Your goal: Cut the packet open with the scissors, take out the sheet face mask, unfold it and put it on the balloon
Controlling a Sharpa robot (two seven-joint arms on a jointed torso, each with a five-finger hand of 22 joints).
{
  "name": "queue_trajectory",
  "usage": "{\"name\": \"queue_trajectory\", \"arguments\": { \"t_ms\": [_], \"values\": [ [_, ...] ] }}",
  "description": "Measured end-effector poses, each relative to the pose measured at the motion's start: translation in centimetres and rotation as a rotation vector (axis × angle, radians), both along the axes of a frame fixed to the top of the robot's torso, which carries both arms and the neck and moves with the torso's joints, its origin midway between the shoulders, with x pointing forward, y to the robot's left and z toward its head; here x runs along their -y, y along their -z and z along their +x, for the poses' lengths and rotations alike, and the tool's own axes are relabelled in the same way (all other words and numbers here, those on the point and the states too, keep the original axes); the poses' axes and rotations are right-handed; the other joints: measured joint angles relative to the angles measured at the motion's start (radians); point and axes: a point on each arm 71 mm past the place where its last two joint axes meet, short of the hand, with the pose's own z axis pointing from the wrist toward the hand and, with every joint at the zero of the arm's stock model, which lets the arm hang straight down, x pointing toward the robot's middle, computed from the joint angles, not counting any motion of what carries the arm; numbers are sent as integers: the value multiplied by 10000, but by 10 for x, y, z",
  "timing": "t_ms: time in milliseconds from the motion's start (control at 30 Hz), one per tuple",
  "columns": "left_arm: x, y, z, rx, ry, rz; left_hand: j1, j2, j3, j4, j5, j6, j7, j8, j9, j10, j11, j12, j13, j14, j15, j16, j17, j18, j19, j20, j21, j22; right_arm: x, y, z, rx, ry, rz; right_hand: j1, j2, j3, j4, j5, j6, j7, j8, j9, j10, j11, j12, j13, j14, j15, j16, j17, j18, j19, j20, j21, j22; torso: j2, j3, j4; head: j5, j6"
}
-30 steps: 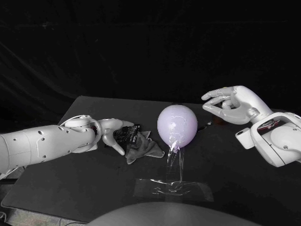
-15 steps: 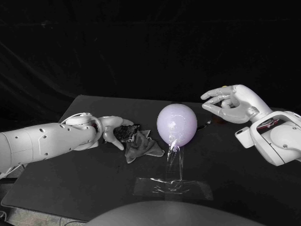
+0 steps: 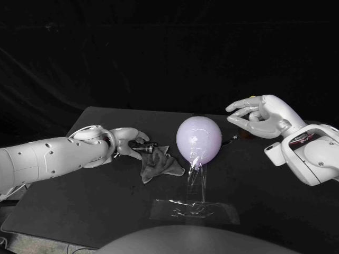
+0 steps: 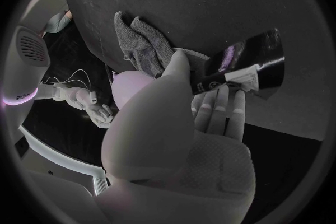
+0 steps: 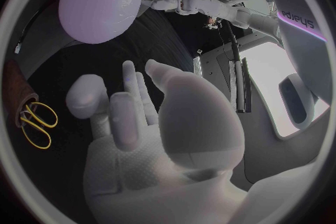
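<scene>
Clock directions are read in the head view with the balloon at the centre.

Nearest, at 6 o'clock, the clear stand (image 3: 194, 210) spreads a flat, glossy foot on the black table (image 3: 78, 206). Its thin transparent stem rises to the balloon, I judge to keep it steady and within reach for the mask.

At 8 o'clock a grey cloth (image 3: 160, 165) lies crumpled and folded. It is matt and looks woven. I cannot tell whether it is the mask.

At 9 o'clock my left hand (image 3: 127, 142) is still closing its thumb and fingers around the packet, just above the cloth's far edge. The packet is a dark, shiny foil rectangle with a pale printed label. It sticks out from my fingers toward the balloon, I judge so that a free edge is offered for cutting.

At the centre the balloon (image 3: 198, 138) is a pale lilac, smooth egg shape with its narrow end down on the stem.

Just past it, toward 3 o'clock, the scissors (image 5: 35, 119) show thin yellow loop handles sticking out of a brown holder. They stand untouched in the holder.

Farthest, at 2 o'clock, my right hand (image 3: 262, 117) hangs above the table. Its fingers are curled toward the thumb with nothing between them, placed, I judge, to reach down for the scissors.
</scene>
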Motion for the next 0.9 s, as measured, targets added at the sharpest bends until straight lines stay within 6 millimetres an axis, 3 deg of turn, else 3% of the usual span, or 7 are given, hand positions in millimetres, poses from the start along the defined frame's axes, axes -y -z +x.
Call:
{"name": "queue_trajectory", "arguments": {
  "t_ms": [167,333,433,600,833,867,900],
  "values": [
    [0,-1,1,106,-47,-83,152,258,92,-32,-45,744,58,332,282,771,-24,99,50,848,-29,260,176,2,642,-49,168,-2,0,0,0,-5,5,-1,0,0,0,0,0,9,-13,0,-1,28,28,0,8,0,0,-1,-2,-1,0,0,0,-2,0,-1,3,-6,-12],
    [-2,-2,1,140,-100,-245,365,655,306,-29,-45,2455,268,1076,798,1213,-108,115,25,1275,-53,344,217,0,1108,-77,205,-2,0,0,0,-11,15,-5,0,0,0,0,0,10,-16,0,-1,28,28,0,8,0,0,22,-3,-2,0,0,0,11,0,2,2,-33,7],
    [-4,-2,1,153,-143,-411,533,827,438,-17,-45,3074,301,1368,921,1424,-161,115,22,1474,-90,389,203,1,1373,-96,205,-3,1,0,0,-14,23,-8,0,0,15,15,0,10,-17,0,-1,39,17,0,7,0,0,22,-4,-2,0,0,0,14,0,2,3,-53,26],
    [-7,-3,2,206,-247,-811,739,1239,753,-22,-45,3646,174,1582,953,1755,-184,114,15,1772,-116,429,166,1,1958,-79,431,-3,1,0,1,-16,47,-20,0,0,28,28,0,12,-21,0,-2,65,-8,0,7,0,0,22,-6,-4,0,0,0,14,0,0,3,-85,65],
    [-13,-3,1,303,-437,-1631,1110,1610,1460,-39,-48,4199,30,1751,977,2364,-212,114,-12,2266,-140,534,166,4,2332,-100,784,299,3,1,2,-9,106,-51,0,0,28,28,0,13,-23,0,7,65,-7,0,18,0,0,22,-5,-4,0,0,0,11,0,-7,9,-123,158],
    [-13,-3,1,323,-464,-1762,1141,1640,1654,-20,-50,4296,-19,1804,985,2555,-207,114,-14,2430,-156,535,160,57,2458,-117,822,334,3,1,3,-7,115,-56,0,0,28,28,0,13,-23,0,7,65,-7,0,17,0,0,21,-2,-4,0,0,0,11,0,-7,9,-128,175],
    [-13,-3,1,341,-489,-1900,1145,1644,1833,-5,-61,4368,-63,1835,987,2707,-195,106,-23,2558,-171,536,145,463,2548,-140,863,352,3,1,3,-5,125,-62,0,0,28,28,0,14,-24,0,7,65,-7,9,17,0,0,22,0,-4,0,0,0,10,0,-7,9,-133,194]
  ]
}}
